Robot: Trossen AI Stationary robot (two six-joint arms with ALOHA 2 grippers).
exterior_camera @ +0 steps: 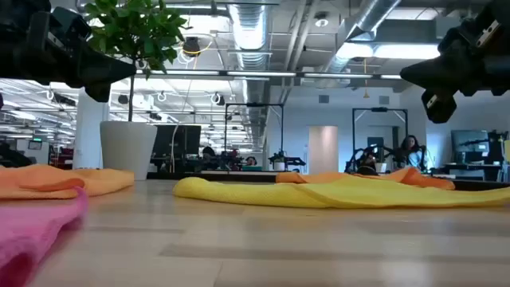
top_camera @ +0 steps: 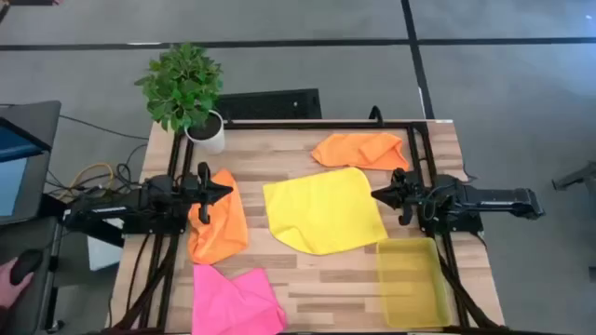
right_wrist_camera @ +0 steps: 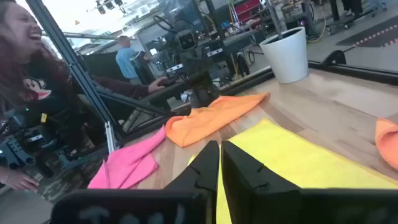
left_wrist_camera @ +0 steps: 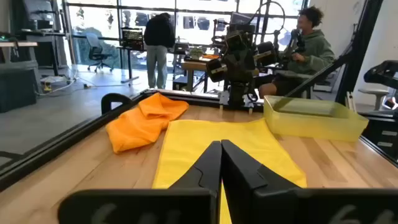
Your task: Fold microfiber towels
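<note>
- At the table's centre lies the yellow towel [top_camera: 324, 210], spread flat, between both grippers.
- Four towels in all: that yellow one, one orange towel [top_camera: 218, 220] under the left gripper [top_camera: 223, 193], a second orange towel [top_camera: 360, 150] at the far edge, one pink towel [top_camera: 235, 300] at the near edge.
- Left gripper: fingers closed, empty. Right gripper [top_camera: 379, 195]: fingers nearly together, empty.
- One yellow bin [top_camera: 412, 282], one potted plant [top_camera: 186, 93].
- The wrist and low views show people beyond the table.
</note>
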